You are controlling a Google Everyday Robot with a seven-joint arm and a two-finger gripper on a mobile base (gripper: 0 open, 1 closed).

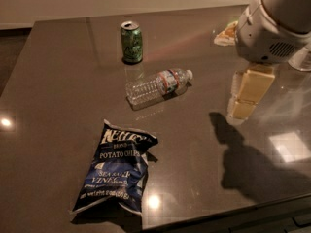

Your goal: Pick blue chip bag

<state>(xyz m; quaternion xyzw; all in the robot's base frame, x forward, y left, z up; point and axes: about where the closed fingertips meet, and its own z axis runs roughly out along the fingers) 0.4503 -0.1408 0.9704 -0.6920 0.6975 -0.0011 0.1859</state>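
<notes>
Your hand [248, 98] hung well apart from the blue chip bag [116, 171]; spread or not, you could not tell. A water bottle [158, 85] and a green can [131, 42] sat farther back.

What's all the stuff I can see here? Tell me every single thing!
blue chip bag: one, dark blue with white letters, lying flat near the table's front edge.
water bottle: one, clear, lying on its side mid-table.
green can: one, green, standing upright behind the bottle.
table: one, dark brown and shiny, under everything.
pale thing: one, whitish-orange, back right, partly hidden by the arm; cannot tell what it is.
robot arm: one, white, top right.
claw: one, cream, hanging below the arm above the table's right side, apart from the chip bag.
</notes>
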